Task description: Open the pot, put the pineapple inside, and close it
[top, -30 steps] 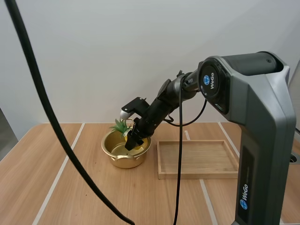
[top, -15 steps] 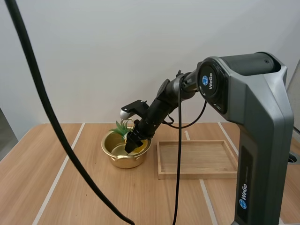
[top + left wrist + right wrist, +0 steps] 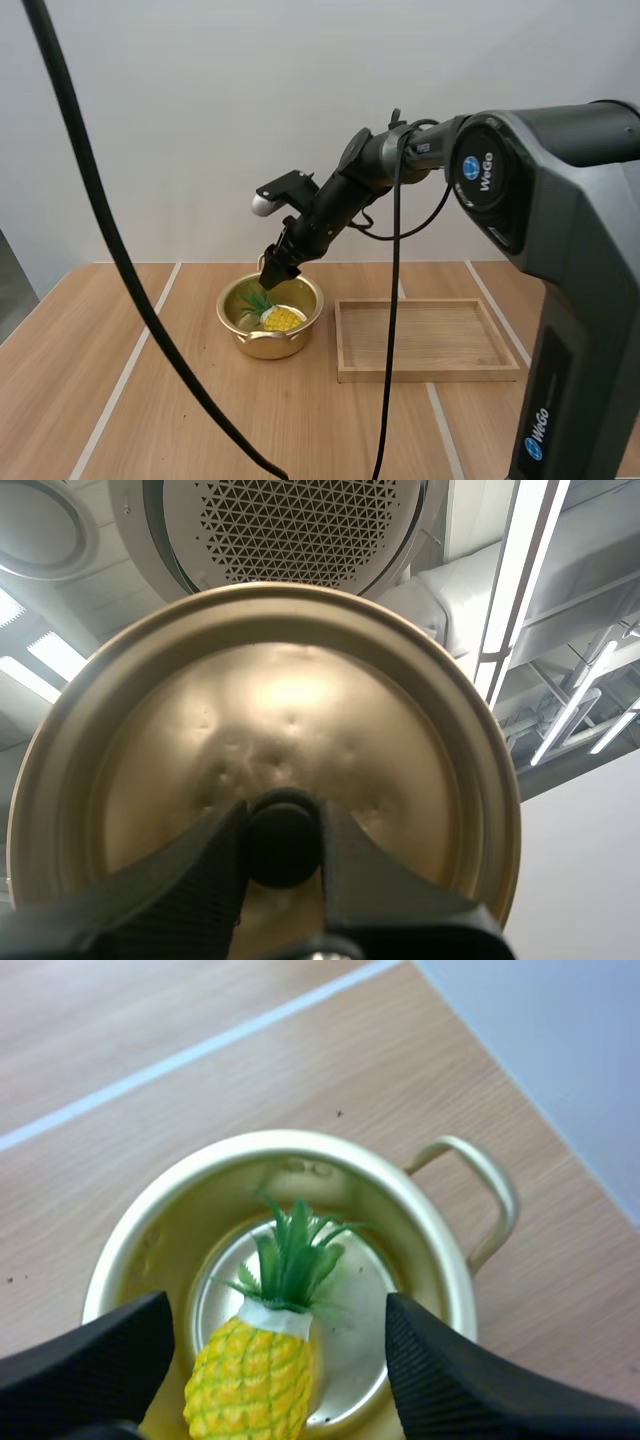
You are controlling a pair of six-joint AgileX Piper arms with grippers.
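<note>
A yellow pineapple (image 3: 279, 318) with green leaves lies inside the open gold pot (image 3: 236, 318) on the table. My right gripper (image 3: 272, 272) hovers just above the pot's back rim, open and holding nothing. Seen from the right wrist, the pineapple (image 3: 255, 1378) rests on the pot's floor below my spread fingers (image 3: 455, 1385), and the pot (image 3: 445, 1265) has a loop handle beside it. My left gripper (image 3: 283, 845) is shut on the black knob (image 3: 284, 840) of the gold lid (image 3: 400, 750), held up with its top face to the camera.
A shallow wooden tray (image 3: 350, 370) lies right of the pot, close to it. Light wooden tabletop with pale seams stretches to the left and front of the pot.
My right gripper has let go of the pineapple, which now lies in the pot. The gripper has risen up and back out of the pot.
</note>
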